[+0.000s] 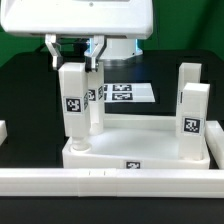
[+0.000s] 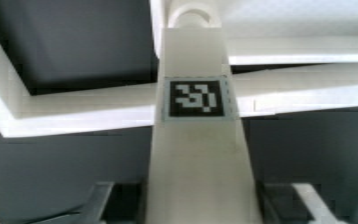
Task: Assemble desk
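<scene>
One tabletop, just before the marker board; four legs upright on it. Gripper is tilted and nearly still, fingers clamped on the near leg over the tabletop's corner.

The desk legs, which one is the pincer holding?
The front leg on the exterior view's left, between the pincer fingers; the other legs stand free.

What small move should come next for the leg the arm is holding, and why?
Probably lower the leg straight down into its corner socket, then check it sits flush. The gripper grips the leg's top with its jaws on either side, and the leg stands upright at the tabletop corner. It is not yet fully seated.
</scene>
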